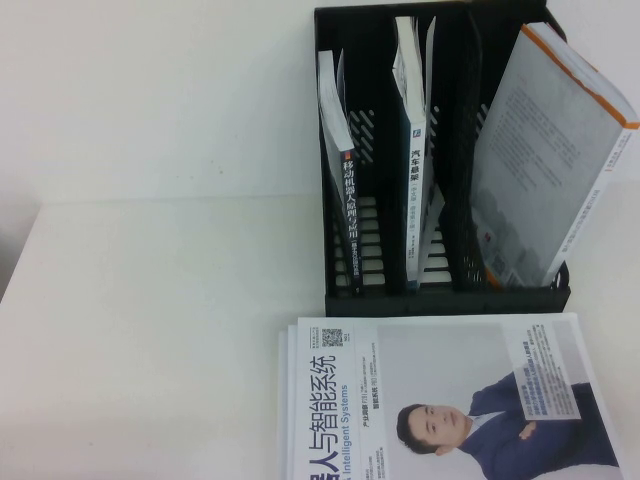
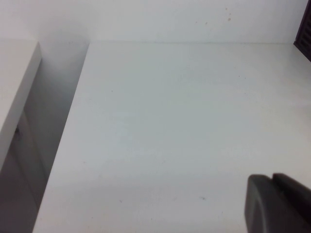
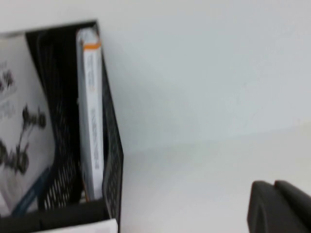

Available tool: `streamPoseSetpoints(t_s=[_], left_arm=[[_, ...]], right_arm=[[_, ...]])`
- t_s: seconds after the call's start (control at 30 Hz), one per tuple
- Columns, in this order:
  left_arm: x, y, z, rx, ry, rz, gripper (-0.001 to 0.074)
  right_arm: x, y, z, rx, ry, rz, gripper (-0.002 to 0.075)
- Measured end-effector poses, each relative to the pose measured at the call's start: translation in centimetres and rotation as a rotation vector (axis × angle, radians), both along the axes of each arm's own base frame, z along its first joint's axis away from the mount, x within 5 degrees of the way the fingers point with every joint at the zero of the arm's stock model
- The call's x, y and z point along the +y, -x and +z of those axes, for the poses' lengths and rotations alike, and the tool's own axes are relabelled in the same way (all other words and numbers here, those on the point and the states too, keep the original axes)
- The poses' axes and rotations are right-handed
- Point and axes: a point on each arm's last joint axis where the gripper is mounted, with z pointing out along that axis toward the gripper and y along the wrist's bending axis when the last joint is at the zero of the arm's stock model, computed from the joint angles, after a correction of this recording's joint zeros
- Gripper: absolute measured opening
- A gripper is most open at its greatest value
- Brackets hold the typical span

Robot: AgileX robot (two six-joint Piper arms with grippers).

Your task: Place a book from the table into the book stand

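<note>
A black book stand (image 1: 445, 298) stands at the back right of the table. Its left slot holds a dark book (image 1: 350, 200), the middle slot a thin book (image 1: 415, 170), and the right slot a grey book with an orange edge (image 1: 545, 160), leaning. A stack of white magazines with a man's portrait (image 1: 440, 400) lies flat in front of the stand. Neither gripper shows in the high view. My left gripper (image 2: 272, 182) is shut and empty over bare table. My right gripper (image 3: 274, 187) is shut and empty, beside the stand (image 3: 112, 160) and its orange-edged book (image 3: 91, 121).
The white table (image 1: 150, 330) stretches to the left of the stand and the magazines. A white wall rises behind it. In the left wrist view the table's side edge (image 2: 73, 121) drops into a gap next to other white furniture (image 2: 14, 82).
</note>
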Motion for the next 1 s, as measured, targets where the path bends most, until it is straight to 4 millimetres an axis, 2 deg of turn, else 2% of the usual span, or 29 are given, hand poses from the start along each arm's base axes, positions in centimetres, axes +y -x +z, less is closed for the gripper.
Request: streamPoseSetpoints(t_s=[0.2,0.5,0.6,0.77,1.0], left_arm=[[0.0,0.0,0.0,-0.001,-0.004,0.0,-0.0002],[0.0,0.0,0.0,0.002,-0.008,0.0,-0.0002],[0.0,0.0,0.0,0.003,-0.008,0.0,-0.0002],[0.0,0.0,0.0,0.004,-0.012,0.002,-0.0002],[0.0,0.0,0.0,0.004,-0.012,0.002,-0.0002]], right_arm=[[0.2,-0.2,-1.8,-0.052,-0.133,-0.031,-0.0003],[0.9,-0.4,-2.8,-0.045,0.083,0.056,-0.0003],[0.7,-0.4,-3.5,0.035,0.101,0.03,-0.0003],[0.4,0.0,-5.3,0.235,0.024,-0.023,-0.0003],[0.3,0.1,-5.4,0.258,0.068,-0.04,-0.0003]])
